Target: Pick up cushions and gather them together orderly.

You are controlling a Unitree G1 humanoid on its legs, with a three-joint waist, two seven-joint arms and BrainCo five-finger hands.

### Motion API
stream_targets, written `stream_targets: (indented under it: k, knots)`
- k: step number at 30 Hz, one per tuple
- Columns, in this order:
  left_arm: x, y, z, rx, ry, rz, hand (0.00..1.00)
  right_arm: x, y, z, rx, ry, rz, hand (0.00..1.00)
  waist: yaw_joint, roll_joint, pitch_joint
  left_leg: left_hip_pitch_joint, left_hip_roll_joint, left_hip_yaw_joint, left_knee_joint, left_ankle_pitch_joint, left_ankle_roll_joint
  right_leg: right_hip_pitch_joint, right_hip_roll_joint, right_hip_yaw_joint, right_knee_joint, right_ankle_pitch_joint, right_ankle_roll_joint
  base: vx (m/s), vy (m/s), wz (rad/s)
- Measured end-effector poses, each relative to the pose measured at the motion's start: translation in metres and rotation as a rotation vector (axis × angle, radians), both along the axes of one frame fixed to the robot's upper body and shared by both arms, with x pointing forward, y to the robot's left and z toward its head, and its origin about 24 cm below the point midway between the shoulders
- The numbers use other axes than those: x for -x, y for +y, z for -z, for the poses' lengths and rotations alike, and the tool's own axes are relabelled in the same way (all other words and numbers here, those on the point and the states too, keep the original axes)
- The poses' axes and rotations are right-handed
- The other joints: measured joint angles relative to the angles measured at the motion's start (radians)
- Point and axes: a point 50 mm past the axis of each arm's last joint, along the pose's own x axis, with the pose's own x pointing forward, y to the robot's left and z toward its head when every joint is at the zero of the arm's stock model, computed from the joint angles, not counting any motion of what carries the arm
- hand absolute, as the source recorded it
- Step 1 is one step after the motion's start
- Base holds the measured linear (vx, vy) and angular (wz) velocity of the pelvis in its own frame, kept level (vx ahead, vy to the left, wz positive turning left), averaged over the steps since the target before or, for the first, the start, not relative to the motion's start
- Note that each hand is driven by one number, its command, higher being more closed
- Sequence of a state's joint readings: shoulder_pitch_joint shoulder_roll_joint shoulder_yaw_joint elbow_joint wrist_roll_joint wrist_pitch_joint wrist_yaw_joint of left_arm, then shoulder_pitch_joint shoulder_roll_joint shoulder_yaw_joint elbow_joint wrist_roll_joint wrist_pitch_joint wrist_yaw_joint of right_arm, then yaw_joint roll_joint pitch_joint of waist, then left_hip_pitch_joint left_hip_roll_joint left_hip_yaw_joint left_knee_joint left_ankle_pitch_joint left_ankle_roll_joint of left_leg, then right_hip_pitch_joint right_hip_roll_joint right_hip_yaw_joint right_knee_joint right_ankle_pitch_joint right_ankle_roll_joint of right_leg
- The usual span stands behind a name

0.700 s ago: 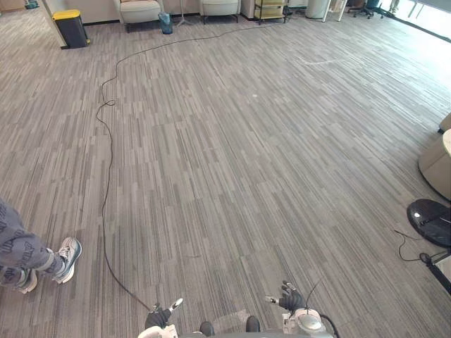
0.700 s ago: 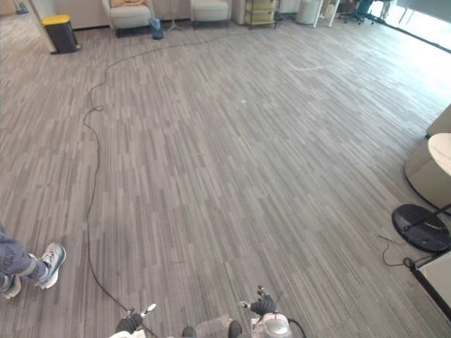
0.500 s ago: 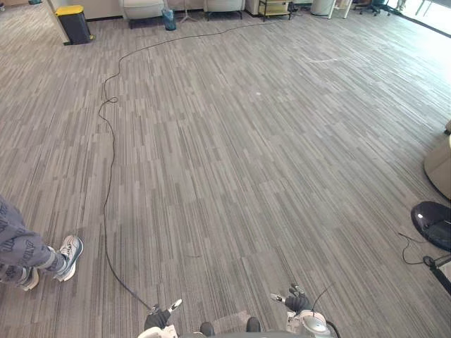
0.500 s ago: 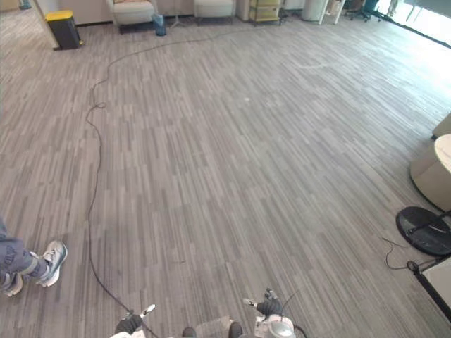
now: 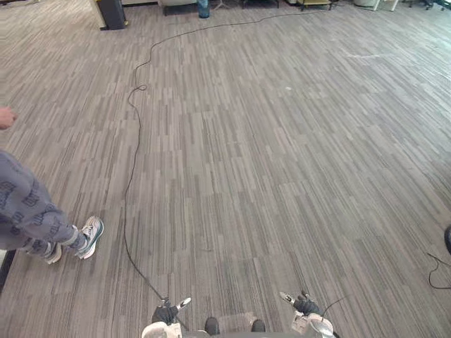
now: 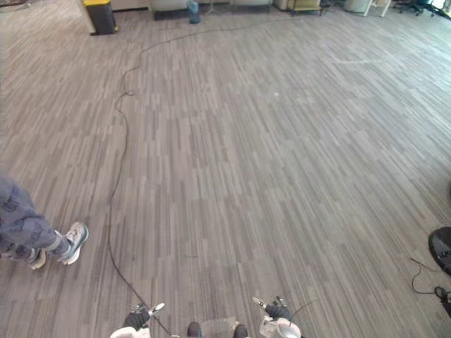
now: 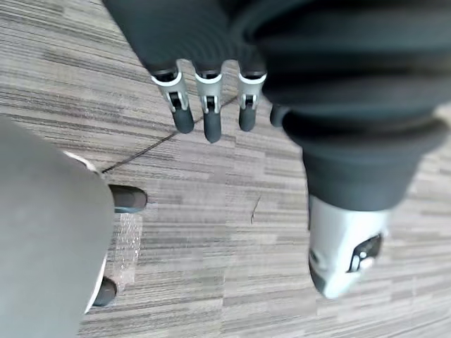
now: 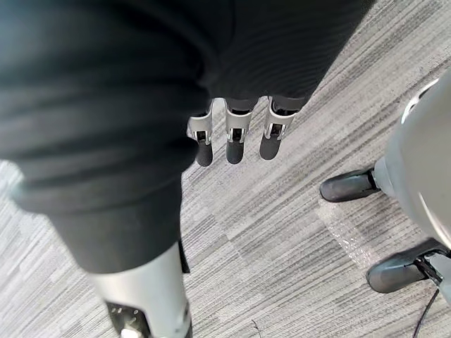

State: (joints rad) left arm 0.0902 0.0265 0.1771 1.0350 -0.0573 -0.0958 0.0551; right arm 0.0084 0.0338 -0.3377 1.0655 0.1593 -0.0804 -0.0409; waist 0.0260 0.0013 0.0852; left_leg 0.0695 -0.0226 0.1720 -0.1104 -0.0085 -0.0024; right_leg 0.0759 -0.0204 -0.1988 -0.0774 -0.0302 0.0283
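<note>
Both left robot hand (image 7: 208, 105) and right robot hand (image 8: 235, 137) straight-fingered, empty, above carpet (image 5: 282, 176).

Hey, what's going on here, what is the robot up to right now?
The robot stands on a grey carpeted floor with both arms hanging low. Its left hand and right hand have straight fingers and hold nothing, so the gathering has not started. A person in grey trousers and light shoes stands on its left side.

Grey striped carpet floor (image 5: 282, 141); person's shoes (image 5: 89, 235) at left, bin (image 6: 99, 15) far back.
</note>
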Motion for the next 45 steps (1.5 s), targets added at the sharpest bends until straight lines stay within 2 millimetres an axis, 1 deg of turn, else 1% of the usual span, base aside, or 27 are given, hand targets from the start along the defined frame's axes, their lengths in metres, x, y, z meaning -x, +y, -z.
stream_targets:
  k: [12,18,20,21,23,24,25,26,27,28,29,30,31,32,33,34,35,36,37,38,39,40,41,42,43,44,45]
  knots:
    - [-0.001,0.001,0.001,-0.012,0.011,0.033,0.00,0.001,-0.002,0.001,-0.017,0.010,0.033,0.00,-0.002,-0.005,0.002,-0.003,-0.023,-0.075,0.000,0.004,0.007,0.027,-0.020,-0.066,-0.006,-0.015,0.011,-0.02,0.005,0.18]
    - [-0.004,0.003,0.000,-0.021,0.010,0.054,0.00,0.001,-0.003,0.002,-0.019,0.020,0.030,0.00,-0.004,-0.014,0.008,-0.013,-0.033,-0.125,0.000,0.008,0.011,0.030,-0.028,-0.110,0.006,-0.035,0.011,0.01,-0.003,0.25]
    - [-0.005,0.004,0.000,-0.026,0.010,0.061,0.00,-0.002,-0.003,0.001,-0.016,0.014,0.030,0.00,-0.014,-0.014,0.018,-0.016,-0.037,-0.145,0.000,0.009,0.013,0.028,-0.031,-0.131,0.025,-0.052,0.014,0.03,-0.008,0.32]
    - [-0.005,0.004,-0.001,-0.026,0.009,0.061,0.00,-0.002,-0.003,0.001,-0.016,0.013,0.030,0.00,-0.015,-0.014,0.021,-0.016,-0.038,-0.151,0.000,0.009,0.013,0.027,-0.033,-0.139,0.035,-0.060,0.013,0.03,-0.006,0.29]
    - [-0.006,0.004,-0.001,-0.026,0.006,0.058,0.00,-0.002,-0.003,0.001,-0.017,0.011,0.038,0.00,-0.014,-0.017,0.024,-0.017,-0.040,-0.161,0.007,0.006,0.010,0.016,-0.046,-0.154,0.083,-0.096,0.013,0.06,0.000,0.23]
    - [-0.008,0.007,-0.002,-0.028,-0.001,0.039,0.00,-0.003,-0.003,0.001,-0.018,0.006,0.038,0.00,-0.012,-0.019,0.033,-0.020,-0.041,-0.161,0.022,-0.005,0.007,0.008,-0.055,-0.156,0.121,-0.120,0.013,0.05,0.004,0.11]
    - [-0.009,0.008,-0.003,-0.028,-0.008,0.027,0.00,-0.005,-0.002,0.000,-0.018,0.000,0.038,0.00,-0.012,-0.023,0.042,-0.027,-0.043,-0.160,0.048,-0.020,0.009,0.007,-0.061,-0.157,0.136,-0.129,0.013,0.03,0.007,0.07]
    - [-0.013,0.010,-0.005,-0.025,-0.033,-0.008,0.00,-0.009,0.000,-0.002,-0.022,-0.022,0.041,0.00,-0.006,-0.035,0.062,-0.089,-0.046,-0.138,0.193,-0.084,0.003,0.000,-0.077,-0.159,0.177,-0.152,0.009,0.03,0.003,0.04]
    - [-0.014,0.012,-0.006,-0.024,-0.043,-0.025,0.00,-0.010,0.001,-0.003,-0.025,-0.029,0.042,0.00,-0.002,-0.037,0.065,-0.118,-0.046,-0.122,0.255,-0.105,-0.001,-0.006,-0.082,-0.160,0.190,-0.160,0.009,0.03,-0.010,0.09]
    - [-0.017,0.014,-0.009,-0.018,-0.068,-0.061,0.00,-0.011,0.002,-0.003,-0.028,-0.036,0.047,0.00,0.001,-0.038,0.075,-0.203,-0.033,-0.070,0.441,-0.145,-0.008,-0.011,-0.087,-0.165,0.213,-0.178,0.002,0.01,-0.009,0.13]
    - [-0.021,0.015,-0.011,-0.012,-0.088,-0.086,0.00,-0.012,0.000,-0.004,-0.022,-0.041,0.049,0.00,0.006,-0.037,0.085,-0.265,-0.015,-0.033,0.563,-0.157,-0.020,-0.002,-0.089,-0.168,0.216,-0.190,-0.006,0.01,-0.006,0.11]
    - [-0.023,0.014,-0.012,-0.008,-0.099,-0.093,0.00,-0.014,0.000,-0.005,-0.019,-0.049,0.048,0.00,0.008,-0.040,0.089,-0.287,-0.005,-0.015,0.612,-0.167,-0.020,0.000,-0.092,-0.169,0.217,-0.196,-0.013,0.01,0.054,-0.06]
    - [-0.027,0.013,-0.014,0.002,-0.125,-0.116,0.00,-0.013,0.000,-0.005,-0.013,-0.051,0.046,0.00,0.026,-0.027,0.093,-0.330,0.040,0.035,0.708,-0.204,-0.007,0.010,-0.088,-0.170,0.220,-0.206,-0.014,0.05,0.080,-0.07]
    - [-0.028,0.013,-0.014,0.008,-0.126,-0.121,0.00,-0.010,-0.004,-0.005,-0.004,-0.041,0.050,0.00,0.029,-0.024,0.095,-0.355,0.085,0.080,0.719,-0.236,0.002,0.026,-0.090,-0.172,0.226,-0.222,-0.009,0.11,0.124,-0.06]
    - [-0.028,0.012,-0.014,0.010,-0.126,-0.122,0.00,-0.009,-0.004,-0.005,-0.001,-0.039,0.051,0.00,0.029,-0.022,0.095,-0.360,0.097,0.089,0.705,-0.239,0.001,0.031,-0.092,-0.173,0.226,-0.227,-0.003,0.15,0.113,0.02]
    - [-0.028,0.011,-0.014,0.015,-0.128,-0.126,0.00,-0.010,-0.006,-0.005,0.005,-0.039,0.054,0.00,0.030,-0.017,0.091,-0.373,0.116,0.099,0.630,-0.233,-0.003,0.040,-0.103,-0.167,0.226,-0.241,0.011,0.25,0.223,-0.07]
    - [-0.029,0.011,-0.015,0.013,-0.131,-0.126,0.00,-0.011,-0.006,-0.006,0.007,-0.044,0.054,0.00,0.031,-0.016,0.089,-0.387,0.121,0.096,0.535,-0.199,-0.008,0.042,-0.118,-0.160,0.226,-0.253,0.029,0.31,0.290,-0.14]
    - [-0.029,0.011,-0.015,0.012,-0.135,-0.126,0.00,-0.010,-0.006,-0.005,0.006,-0.042,0.054,0.00,0.033,-0.019,0.087,-0.392,0.118,0.098,0.488,-0.133,-0.018,0.043,-0.134,-0.147,0.227,-0.264,0.046,0.33,0.303,-0.21]
    - [-0.025,0.011,-0.014,0.009,-0.123,-0.122,0.00,-0.008,-0.005,-0.004,0.006,-0.032,0.053,0.00,0.037,-0.031,0.071,-0.382,0.092,0.119,0.478,-0.111,-0.002,0.035,-0.161,-0.123,0.227,-0.275,0.063,0.34,0.248,-0.27]
    - [-0.023,0.013,-0.013,0.002,-0.116,-0.119,0.00,-0.007,-0.005,-0.004,0.002,-0.025,0.052,0.00,0.038,-0.038,0.051,-0.384,0.078,0.140,0.477,-0.139,0.001,0.030,-0.178,-0.107,0.231,-0.278,0.059,0.43,0.215,-0.38]
    - [-0.024,0.014,-0.014,-0.003,-0.117,-0.117,0.00,-0.006,0.000,-0.003,-0.011,-0.018,0.052,0.00,0.042,-0.050,0.045,-0.382,0.067,0.173,0.491,-0.161,0.021,0.019,-0.197,-0.058,0.252,-0.273,0.055,0.47,0.212,-0.31]
    - [-0.025,0.014,-0.014,-0.005,-0.119,-0.116,0.00,-0.006,0.003,-0.003,-0.018,-0.022,0.050,0.00,0.044,-0.053,0.042,-0.373,0.056,0.184,0.501,-0.181,0.037,0.012,-0.212,-0.025,0.286,-0.268,0.059,0.50,0.220,-0.27]
    - [-0.028,0.013,-0.015,-0.003,-0.123,-0.109,0.00,-0.006,0.006,-0.002,-0.025,-0.020,0.048,0.00,0.045,-0.057,0.041,-0.339,0.042,0.199,0.498,-0.199,0.051,-0.002,-0.233,0.010,0.356,-0.254,0.078,0.40,0.196,-0.11]
    - [-0.029,0.012,-0.015,-0.002,-0.125,-0.100,0.00,-0.005,0.006,-0.002,-0.026,-0.020,0.049,0.00,0.043,-0.058,0.041,-0.322,0.033,0.200,0.491,-0.203,0.057,-0.015,-0.243,0.021,0.404,-0.245,0.090,0.47,0.233,-0.10]
    - [-0.033,0.006,-0.015,0.005,-0.131,-0.063,0.00,-0.003,0.005,-0.003,-0.025,-0.030,0.059,0.00,0.040,-0.052,0.041,-0.256,0.023,0.201,0.455,-0.222,0.057,-0.089,-0.260,0.060,0.624,-0.192,0.104,0.44,0.207,-0.09]
    - [-0.035,0.002,-0.015,0.008,-0.129,-0.038,0.00,-0.007,0.005,-0.005,-0.021,-0.048,0.059,0.00,0.035,-0.052,0.045,-0.195,0.021,0.201,0.420,-0.239,0.054,-0.171,-0.266,0.092,0.824,-0.114,0.096,0.49,0.196,-0.07]
    - [-0.037,0.000,-0.015,0.010,-0.125,-0.020,0.00,-0.009,0.004,-0.006,-0.019,-0.060,0.058,0.00,0.030,-0.055,0.051,-0.133,0.020,0.198,0.395,-0.248,0.053,-0.234,-0.268,0.107,0.993,-0.088,0.090,0.39,0.121,-0.04]
